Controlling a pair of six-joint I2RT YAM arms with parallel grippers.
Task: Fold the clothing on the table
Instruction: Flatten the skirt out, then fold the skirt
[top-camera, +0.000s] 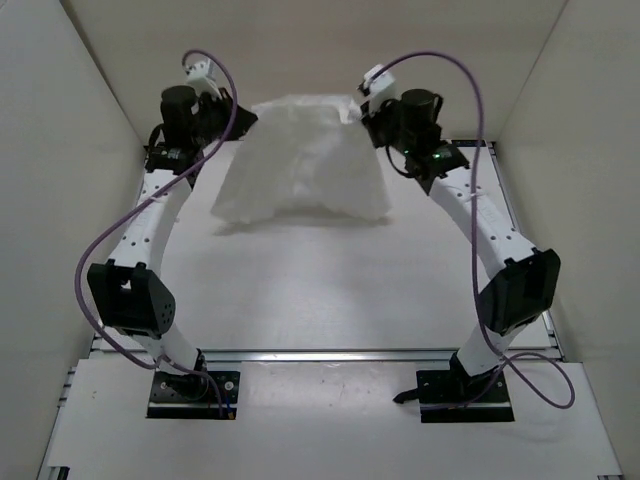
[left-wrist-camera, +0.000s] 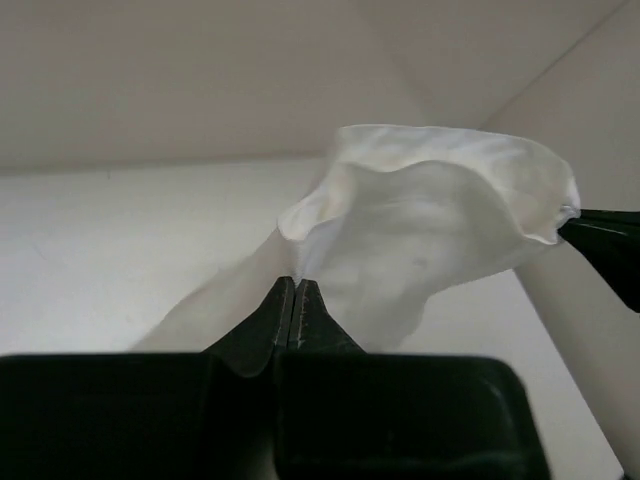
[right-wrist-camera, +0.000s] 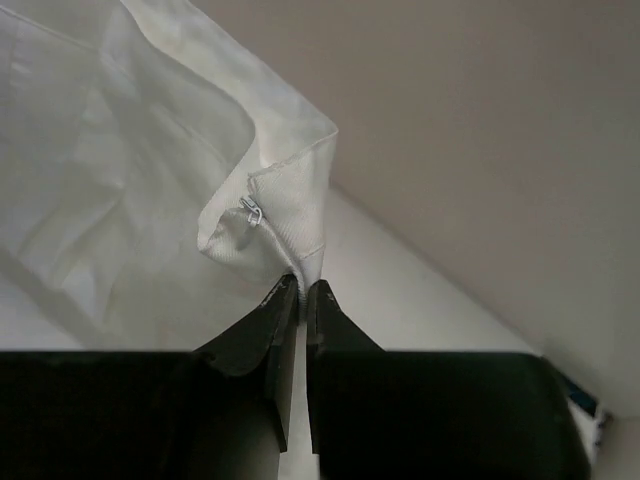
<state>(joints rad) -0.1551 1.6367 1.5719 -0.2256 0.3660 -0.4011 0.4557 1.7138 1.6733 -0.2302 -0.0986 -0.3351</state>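
The clothing (top-camera: 305, 160), a thin white garment, hangs stretched between both grippers at the far end of the table (top-camera: 330, 290), its lower hem spreading just above the surface. My left gripper (left-wrist-camera: 295, 283) is shut on the garment's left top edge (left-wrist-camera: 430, 220). Pinched in my shut right gripper (right-wrist-camera: 303, 282) is the right top corner, a ribbed band (right-wrist-camera: 285, 215) with a small metal zipper pull. In the top view the left gripper (top-camera: 243, 112) and right gripper (top-camera: 357, 108) hold the two upper corners apart.
Off-white walls (top-camera: 60, 150) enclose the table on the left, right and back. A silver rail (top-camera: 320, 355) and both arm bases (top-camera: 195, 392) sit at the near edge. Purple cables (top-camera: 100, 250) loop beside each arm.
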